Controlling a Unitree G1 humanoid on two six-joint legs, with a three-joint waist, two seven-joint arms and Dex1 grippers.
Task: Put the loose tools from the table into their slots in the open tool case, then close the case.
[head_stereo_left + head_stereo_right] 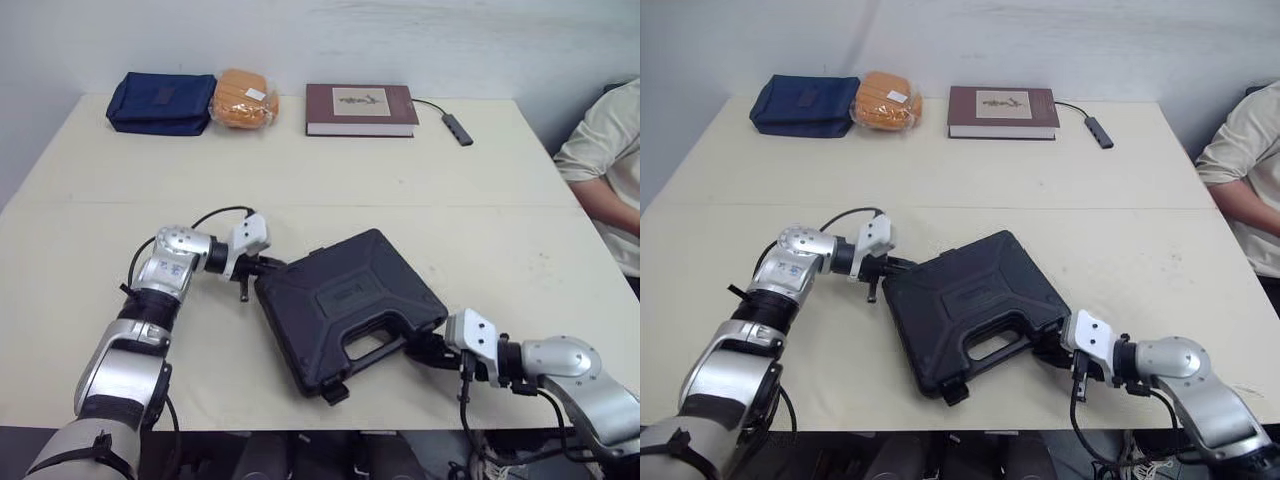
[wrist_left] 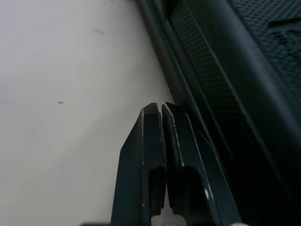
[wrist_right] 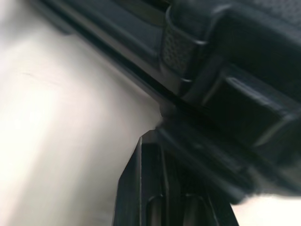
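One closed tool case (image 1: 340, 300), left pincer (image 2: 161, 108) pressed together at its edge, right pincer (image 1: 420, 350) pressed together too

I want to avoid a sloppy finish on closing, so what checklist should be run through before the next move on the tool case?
1. Tool case lid down: ok, it lies flat and shut.
2. Tools stowed inside: cannot tell, the shut lid hides the slots.
3. Front latch fastened: not ok, it sticks out from the edge and looks undone.
4. Left gripper bracing the case's far corner: ok, fingers shut, against the edge.
5. Right gripper at the handle side: ok, close to the edge.
6. Person's sleeve apart from the case: ok.
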